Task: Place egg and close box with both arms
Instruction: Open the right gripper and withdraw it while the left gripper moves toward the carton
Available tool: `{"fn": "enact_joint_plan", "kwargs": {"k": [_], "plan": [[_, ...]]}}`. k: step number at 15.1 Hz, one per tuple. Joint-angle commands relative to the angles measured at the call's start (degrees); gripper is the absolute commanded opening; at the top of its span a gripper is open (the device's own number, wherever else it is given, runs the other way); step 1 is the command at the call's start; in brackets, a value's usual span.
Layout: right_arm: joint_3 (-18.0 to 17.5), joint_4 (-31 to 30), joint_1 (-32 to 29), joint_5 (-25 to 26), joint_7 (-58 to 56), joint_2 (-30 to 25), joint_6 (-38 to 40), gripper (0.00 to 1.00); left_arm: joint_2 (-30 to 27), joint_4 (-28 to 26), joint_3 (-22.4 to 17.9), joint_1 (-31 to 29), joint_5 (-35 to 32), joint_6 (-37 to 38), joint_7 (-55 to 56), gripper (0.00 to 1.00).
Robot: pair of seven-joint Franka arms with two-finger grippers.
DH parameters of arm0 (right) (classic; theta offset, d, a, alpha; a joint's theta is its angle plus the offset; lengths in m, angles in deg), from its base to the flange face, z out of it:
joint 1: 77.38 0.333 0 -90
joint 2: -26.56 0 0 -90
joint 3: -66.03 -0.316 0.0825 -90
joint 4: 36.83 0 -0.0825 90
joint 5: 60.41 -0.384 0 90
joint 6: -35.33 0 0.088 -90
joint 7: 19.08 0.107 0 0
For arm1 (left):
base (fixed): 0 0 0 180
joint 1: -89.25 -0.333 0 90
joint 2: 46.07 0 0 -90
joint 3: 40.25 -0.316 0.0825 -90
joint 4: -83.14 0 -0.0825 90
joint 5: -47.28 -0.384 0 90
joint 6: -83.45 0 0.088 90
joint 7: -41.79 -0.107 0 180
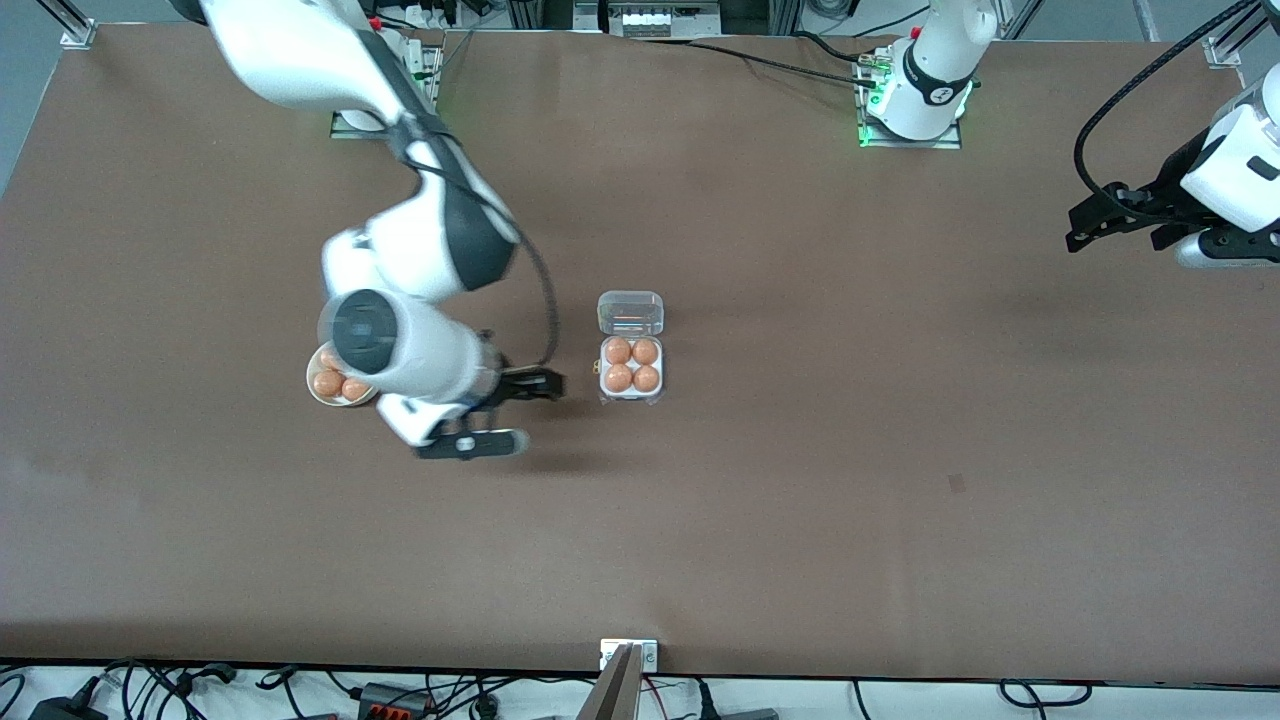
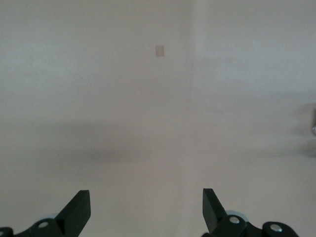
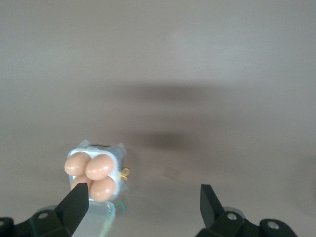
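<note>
Box mid-table, all 4 cells filled w/ eggs, lid hinged open toward robot bases. Right gripper high beside box, bowl side, jaws wide, empty. Left gripper waits at its table end, jaws wide, empty.

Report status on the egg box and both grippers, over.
Right gripper open, empty, over table between bowl and box. Left gripper open, waiting at its end of the table. Box holds four eggs, lid open. Nothing in the way.
</note>
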Motion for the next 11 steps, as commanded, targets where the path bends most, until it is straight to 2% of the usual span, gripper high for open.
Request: {"fn": "enact_joint_plan", "kwargs": {"k": [1, 5, 7, 8, 11], "plan": [[-0.6, -0.3, -6.3, -0.2, -3.6, -4.4, 4.4, 1.00, 1.1, 1.9, 0.3, 0.4, 0.8, 6.7, 0.0, 1.00], [-0.4, -0.2, -13.8, 0.4, -9.8, -6.2, 9.6, 1.00, 3.1, 4.2, 1.0, 1.9, 1.4, 13.4, -0.6, 1.00], [0.0, -0.2, -16.0, 3.1, -10.9, -6.5, 10.9, 1.00, 4.3, 5.2, 1.0, 2.6, 1.4, 18.4, -4.3, 1.00], [0.1, -0.2, -17.1, 3.3, -10.9, -7.0, 11.1, 1.00, 4.7, 5.1, 1.0, 2.9, 1.4, 19.1, -6.7, 0.93], [0.1, -0.3, -19.9, 3.4, -10.8, -8.5, 13.0, 1.00, 4.6, 4.0, 1.9, 4.5, 2.3, 21.4, -7.3, 0.40]]}}
